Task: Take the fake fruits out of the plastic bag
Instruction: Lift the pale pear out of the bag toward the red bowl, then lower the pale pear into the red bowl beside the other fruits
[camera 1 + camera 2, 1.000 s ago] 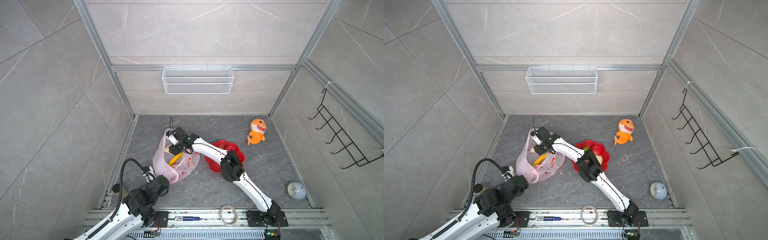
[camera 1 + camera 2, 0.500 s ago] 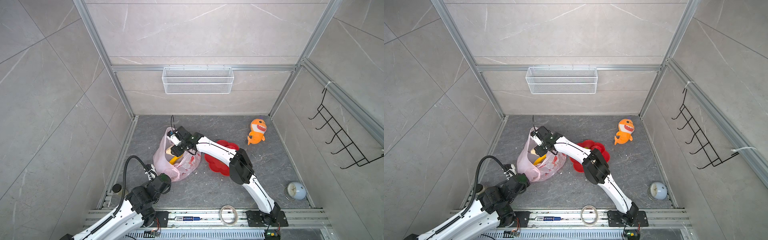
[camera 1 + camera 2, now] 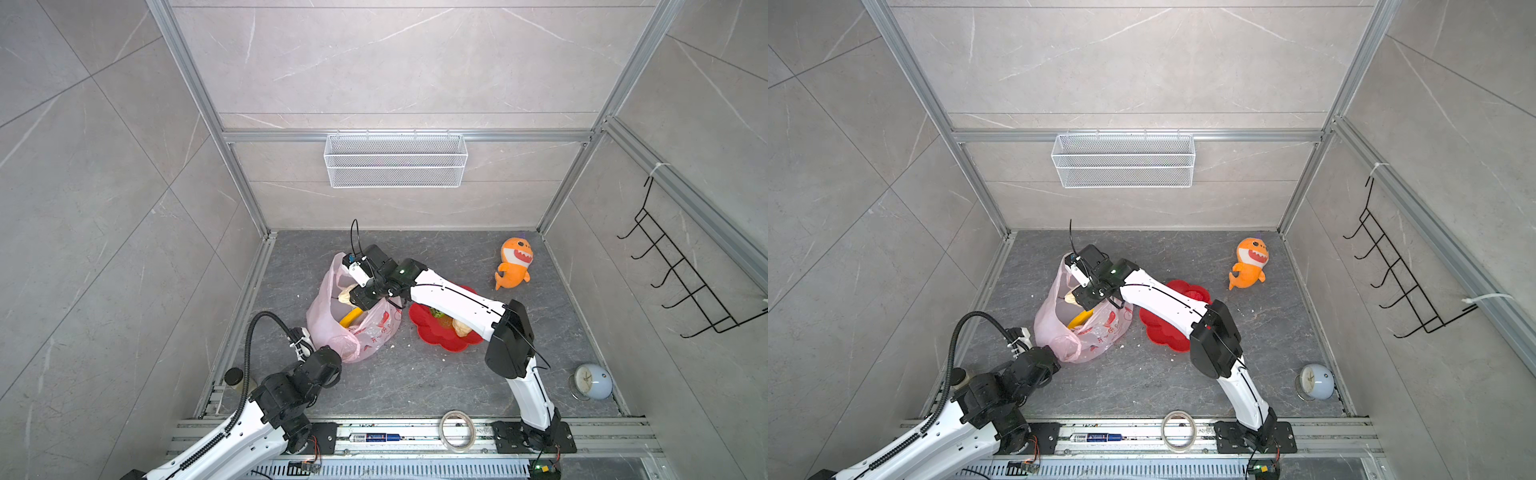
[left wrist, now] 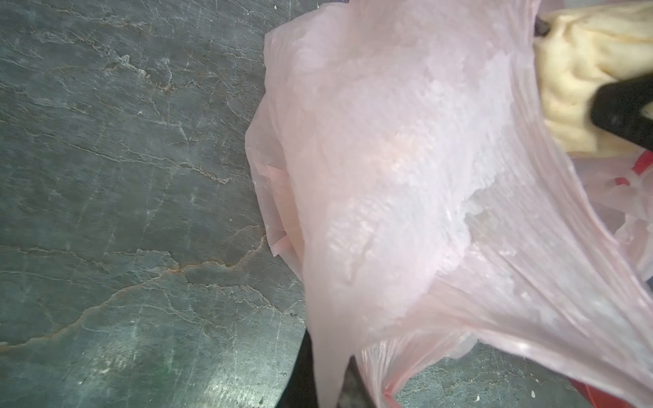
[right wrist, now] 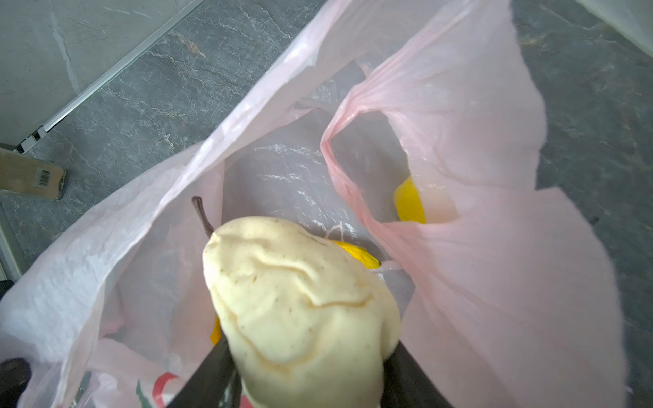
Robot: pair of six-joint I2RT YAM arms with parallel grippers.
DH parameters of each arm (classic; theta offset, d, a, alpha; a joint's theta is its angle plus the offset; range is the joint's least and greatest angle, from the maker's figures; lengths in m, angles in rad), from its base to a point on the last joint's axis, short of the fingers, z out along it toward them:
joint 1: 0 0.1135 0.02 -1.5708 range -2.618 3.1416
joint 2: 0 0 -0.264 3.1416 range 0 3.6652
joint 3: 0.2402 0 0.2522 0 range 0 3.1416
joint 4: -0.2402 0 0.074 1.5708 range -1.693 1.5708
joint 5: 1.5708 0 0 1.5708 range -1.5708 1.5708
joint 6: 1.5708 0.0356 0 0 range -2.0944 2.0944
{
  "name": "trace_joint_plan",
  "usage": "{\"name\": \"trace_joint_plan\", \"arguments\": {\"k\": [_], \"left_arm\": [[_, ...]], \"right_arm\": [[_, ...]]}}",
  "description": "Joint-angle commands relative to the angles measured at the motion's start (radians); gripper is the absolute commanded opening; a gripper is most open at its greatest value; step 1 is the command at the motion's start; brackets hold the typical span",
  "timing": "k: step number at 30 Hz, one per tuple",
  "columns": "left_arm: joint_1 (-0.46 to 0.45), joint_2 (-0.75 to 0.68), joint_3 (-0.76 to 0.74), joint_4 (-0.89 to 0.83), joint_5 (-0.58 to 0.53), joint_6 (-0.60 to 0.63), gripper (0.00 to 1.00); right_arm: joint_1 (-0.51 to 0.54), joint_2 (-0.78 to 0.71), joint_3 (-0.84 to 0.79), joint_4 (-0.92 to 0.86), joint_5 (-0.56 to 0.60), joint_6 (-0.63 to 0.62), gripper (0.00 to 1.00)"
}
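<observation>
R claw [image 5: 311, 374] pinching a cream pear [image 5: 300, 300] w/ brown stem, one finger each side, right at the open mouth of the plastic bag [image 3: 368, 332]. Bag = thin pink, red print, sits on the grey table [image 3: 415, 382] left of centre in both top views. Banana [image 3: 350, 318] inside the bag, yellow showing thru the opening just below the pear; more yellow seen thru a handle loop in the R wrist view.

L claw [image 4: 327, 388] pressed together on a bunched bit of the bag's near edge, plastic pulled taut from it.

Red flower-shaped dish [image 3: 432, 338] just beside the bag, partly under the R arm. In it: green bumpy fruit [image 3: 436, 312] + cream fruit [image 3: 460, 328], close together.

Orange shark plush [image 3: 513, 264] far right near the back wall, well apart from the bag. Small blue clock [image 3: 590, 380] at front right.
</observation>
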Motion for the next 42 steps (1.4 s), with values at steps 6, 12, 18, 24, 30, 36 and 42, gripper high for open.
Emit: {"name": "trace_joint_plan", "arguments": {"k": [6,12,18,24,30,36,42], "left_arm": [[-0.003,0.008,-0.003,0.059,-0.002,0.023,0.00],[-0.003,0.021,-0.006,0.083,0.004,0.034,0.00],[-0.002,0.028,-0.012,0.104,0.013,0.045,0.00],[-0.003,0.030,-0.007,0.105,0.018,0.055,0.00],[-0.003,0.015,-0.004,0.104,0.011,0.066,0.00],[-0.003,0.040,-0.009,0.134,0.022,0.076,0.00],[-0.003,0.054,-0.011,0.144,0.036,0.079,0.00]], "right_arm": [[0.009,-0.186,-0.084,-0.049,0.073,0.022,0.32],[0.010,-0.294,-0.162,-0.058,0.124,0.060,0.32],[0.007,-0.413,-0.273,-0.066,0.223,0.103,0.32],[-0.001,-0.528,-0.397,-0.089,0.283,0.169,0.32],[-0.038,-0.597,-0.532,-0.105,0.310,0.237,0.32],[-0.106,-0.640,-0.660,-0.074,0.293,0.318,0.32],[-0.143,-0.626,-0.742,-0.054,0.288,0.349,0.33]]}}
